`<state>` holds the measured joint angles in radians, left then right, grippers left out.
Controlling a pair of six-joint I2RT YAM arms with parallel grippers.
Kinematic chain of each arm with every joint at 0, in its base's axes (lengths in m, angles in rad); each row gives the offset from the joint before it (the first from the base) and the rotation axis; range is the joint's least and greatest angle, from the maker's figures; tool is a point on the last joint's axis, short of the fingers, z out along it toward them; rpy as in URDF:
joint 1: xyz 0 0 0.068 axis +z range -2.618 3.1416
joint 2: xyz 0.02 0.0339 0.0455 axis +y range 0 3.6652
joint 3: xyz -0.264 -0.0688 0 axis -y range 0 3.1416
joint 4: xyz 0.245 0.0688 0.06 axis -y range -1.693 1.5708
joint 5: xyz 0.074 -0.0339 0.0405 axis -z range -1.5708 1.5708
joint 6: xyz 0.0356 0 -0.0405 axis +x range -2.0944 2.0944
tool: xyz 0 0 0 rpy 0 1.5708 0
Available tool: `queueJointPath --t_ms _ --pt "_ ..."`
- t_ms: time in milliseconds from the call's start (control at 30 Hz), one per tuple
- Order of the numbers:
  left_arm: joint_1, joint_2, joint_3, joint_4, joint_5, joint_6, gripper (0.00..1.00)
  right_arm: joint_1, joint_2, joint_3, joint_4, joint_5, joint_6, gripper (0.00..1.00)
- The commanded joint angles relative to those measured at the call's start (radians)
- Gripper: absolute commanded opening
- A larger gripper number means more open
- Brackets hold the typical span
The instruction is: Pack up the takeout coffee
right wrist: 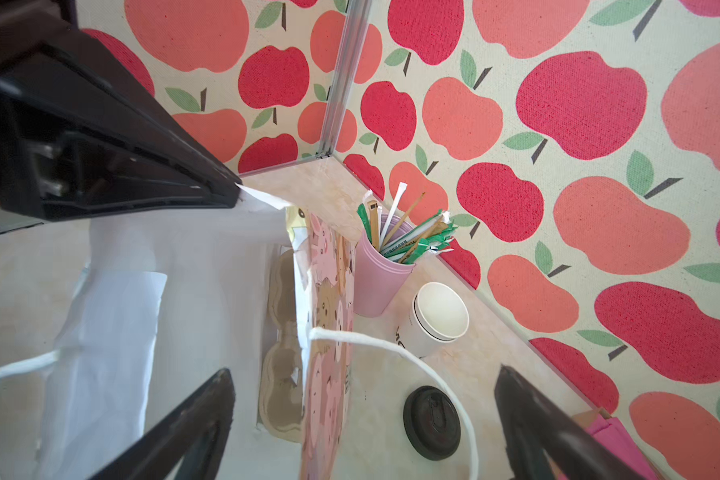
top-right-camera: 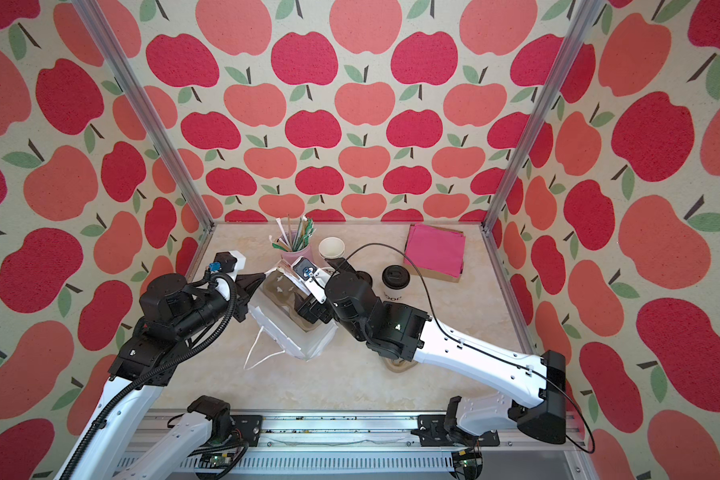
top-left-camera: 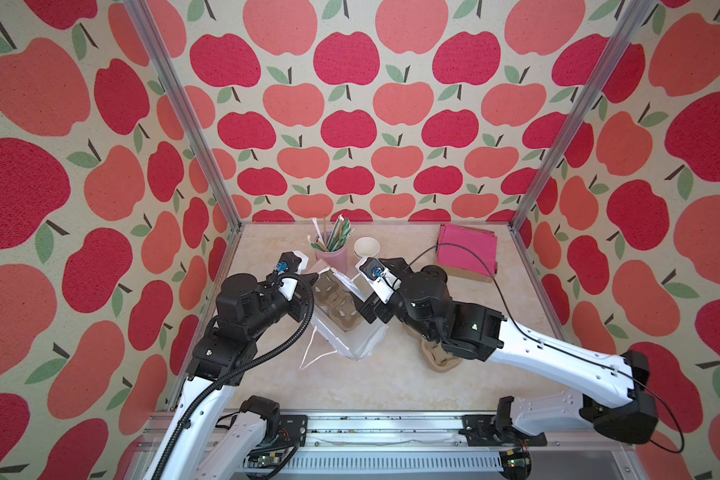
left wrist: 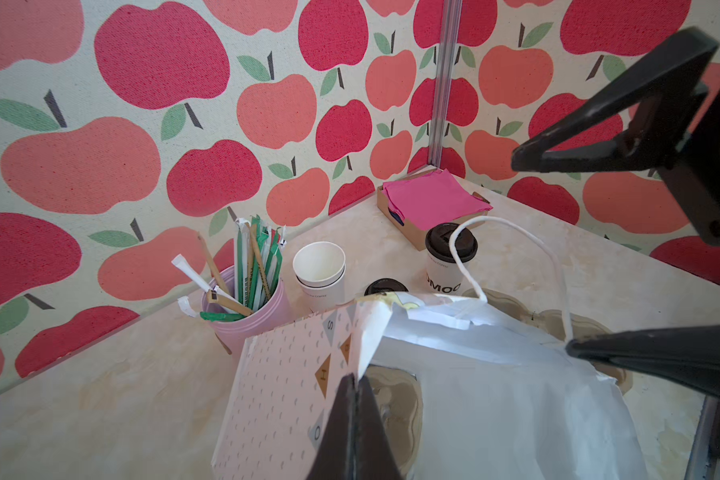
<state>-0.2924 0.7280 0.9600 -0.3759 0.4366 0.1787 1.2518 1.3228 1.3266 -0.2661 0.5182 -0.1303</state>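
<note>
The takeout coffee, a white cup with black lettering and a black lid on it, stands on the table to the right of the paper bag. It also shows in the left wrist view; my right arm hides most of it in a top view. The bag stands open with a brown cup carrier inside. My left gripper is shut on the bag's rim on the left side. My right gripper is open at the bag's mouth, with the bag's pink far wall between its fingers.
A loose black lid lies on the table beside the bag. Behind it stand stacked white cups and a pink cup of straws. Pink napkins in a cardboard box sit back right. Another carrier lies under my right arm.
</note>
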Motion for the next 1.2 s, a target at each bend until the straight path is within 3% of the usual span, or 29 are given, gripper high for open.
queueJointPath --t_ms 0,300,500,733,967,1167 --pt "-0.004 -0.005 0.013 0.061 0.055 -0.002 0.0 -0.004 0.026 -0.015 -0.087 0.009 0.025 0.99" --pt "-0.004 -0.006 0.008 0.087 0.076 -0.02 0.0 -0.006 0.104 0.008 -0.189 0.002 0.072 0.99" --pt "-0.004 0.002 0.022 0.069 0.015 -0.052 0.0 -0.013 0.137 0.035 -0.223 0.002 0.085 0.84" --pt "-0.004 0.019 0.055 0.015 -0.039 -0.099 0.0 -0.032 0.131 0.072 -0.221 -0.046 0.091 0.77" --pt "-0.004 0.03 0.085 0.033 -0.084 -0.225 0.0 -0.035 0.048 0.057 -0.134 -0.097 0.071 0.95" --pt "-0.004 0.031 0.134 0.007 -0.152 -0.373 0.0 -0.039 -0.062 0.014 -0.033 -0.139 0.051 0.99"
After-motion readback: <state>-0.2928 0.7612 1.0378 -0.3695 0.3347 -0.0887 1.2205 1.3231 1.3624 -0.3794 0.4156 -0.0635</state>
